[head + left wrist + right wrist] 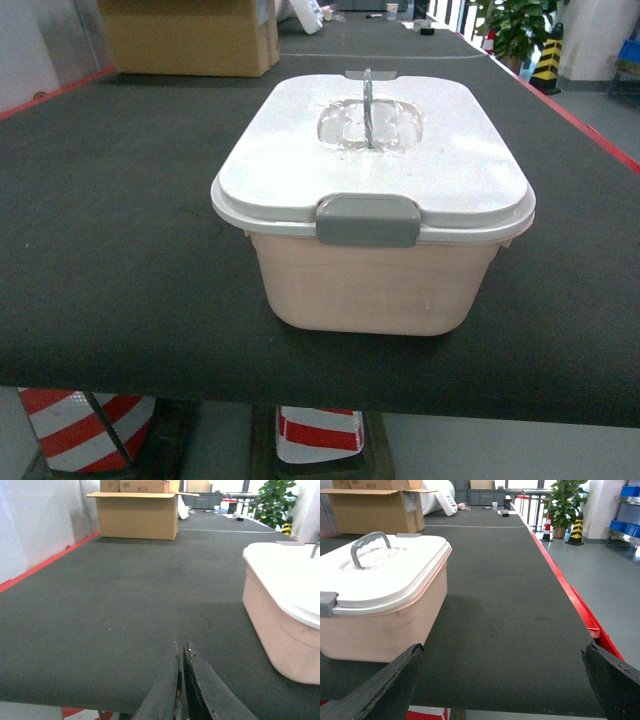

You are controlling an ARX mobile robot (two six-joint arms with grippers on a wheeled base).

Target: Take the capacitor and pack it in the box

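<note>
Box [372, 270] was what I had centred in the head view, sitting on the dark worktop [110, 220] close to its near edge and square to the robot, I judged so that both arms could reach it evenly. It was pale pink, and its white lid [290, 160] was seated all round, the near grey latch [367, 221] folded down over the rim and the grey handle [368, 108] standing upright in its recess. With the lid on, nothing could go in yet; I reckoned opening it had to come first.

Behind the box and to its left, well apart, a brown cardboard carton [190, 38] stood at the far end of the worktop, out of the working area. Along the worktop's edge to the right of the box ran a red strip [570, 587], and beyond it, on the floor, a potted plant [566, 502].

Left of the box, low over the worktop's near edge, the left claw [181, 652] had its fingers pressed together, gripping nothing. Right of the box, the right claw [502, 652] hung with its fingers spread wide apart, empty, which I took as readiness for the latch or handle.

I could not find any capacitor in any view.
</note>
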